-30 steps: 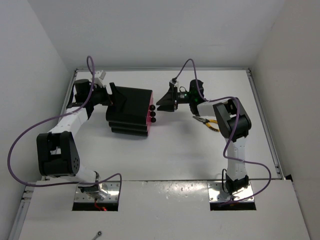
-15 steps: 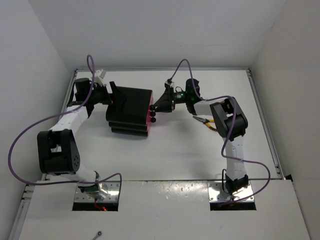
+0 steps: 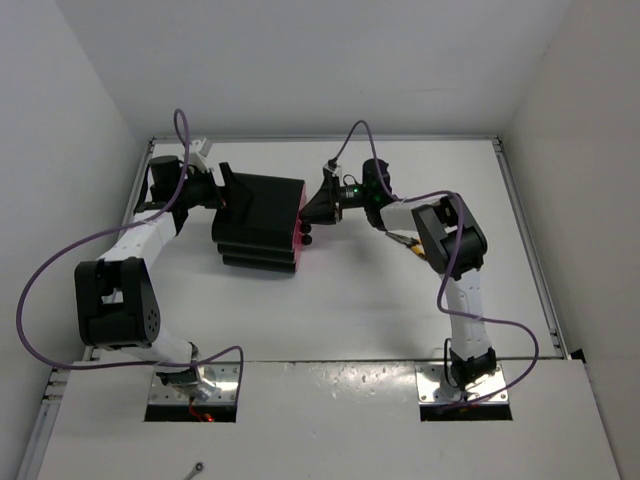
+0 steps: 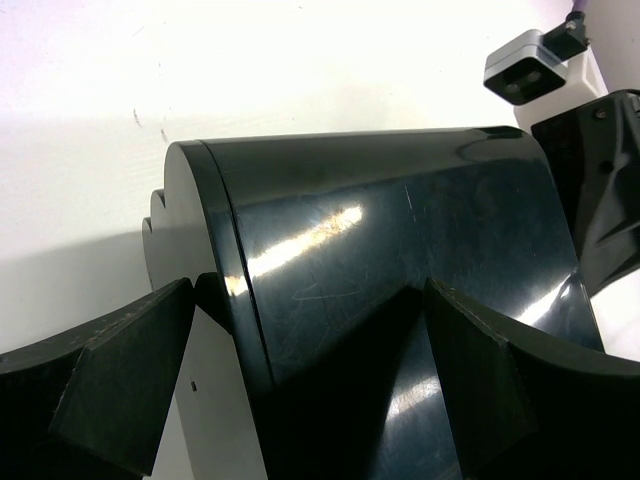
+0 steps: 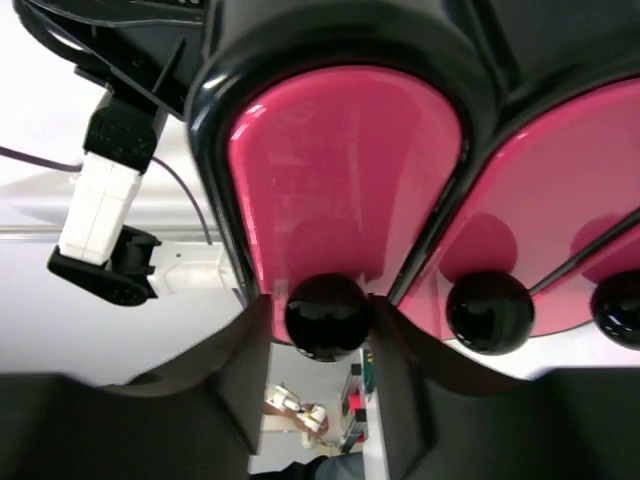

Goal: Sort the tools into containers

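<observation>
**Right fingers at the end knob, left hand on the cabinet's back**

My right gripper [image 5: 321, 306] is at the front of the boxy, glossy black cabinet [image 3: 262, 215], which stands on the white table [image 3: 330, 310] left of centre. My two black fingers [image 5: 245, 390] stand narrow, one on each side of a round black knob [image 5: 325, 317]. The knob sits right between them with almost no gap. I cannot tell whether they press on it.

That knob belongs to the end one of the magenta-pink drawers [image 5: 340, 170]. Two more knobs follow in a row to one side, each on its own pink front. All three drawer fronts look flush in the black frame.

My left gripper [image 4: 310, 295] is at the opposite end of the cabinet, at its back. Its fingers [image 4: 120, 380] are spread wide. One lies against the rear rim, the other over the shiny top face.

Of the tools I see only the yellow-handled pliers [image 3: 405, 241]. They lie on the table to the right of the cabinet, well apart from it, partly hidden under my right arm.
</observation>
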`<move>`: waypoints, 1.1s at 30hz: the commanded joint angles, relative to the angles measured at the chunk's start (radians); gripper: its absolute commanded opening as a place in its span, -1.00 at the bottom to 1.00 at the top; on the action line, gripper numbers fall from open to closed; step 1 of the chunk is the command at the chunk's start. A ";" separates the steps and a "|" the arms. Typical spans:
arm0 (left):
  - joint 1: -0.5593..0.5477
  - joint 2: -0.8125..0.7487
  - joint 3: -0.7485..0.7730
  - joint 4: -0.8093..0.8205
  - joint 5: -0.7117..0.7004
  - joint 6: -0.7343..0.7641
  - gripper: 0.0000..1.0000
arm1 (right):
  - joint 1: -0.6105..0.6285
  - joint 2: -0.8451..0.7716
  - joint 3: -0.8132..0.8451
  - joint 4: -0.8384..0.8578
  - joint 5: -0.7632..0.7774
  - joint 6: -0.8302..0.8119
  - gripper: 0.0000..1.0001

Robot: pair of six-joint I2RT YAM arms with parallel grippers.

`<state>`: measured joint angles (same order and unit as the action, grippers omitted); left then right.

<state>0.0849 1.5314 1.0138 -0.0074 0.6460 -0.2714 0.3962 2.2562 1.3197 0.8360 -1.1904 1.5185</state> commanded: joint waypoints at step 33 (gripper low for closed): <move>-0.016 0.081 -0.077 -0.220 -0.137 0.100 1.00 | -0.212 -0.188 -0.206 -0.386 -0.115 -0.456 -0.93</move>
<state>0.0849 1.5341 1.0145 -0.0010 0.6437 -0.2745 0.2131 2.1101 1.1099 0.6445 -1.3094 1.2751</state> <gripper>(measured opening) 1.001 0.331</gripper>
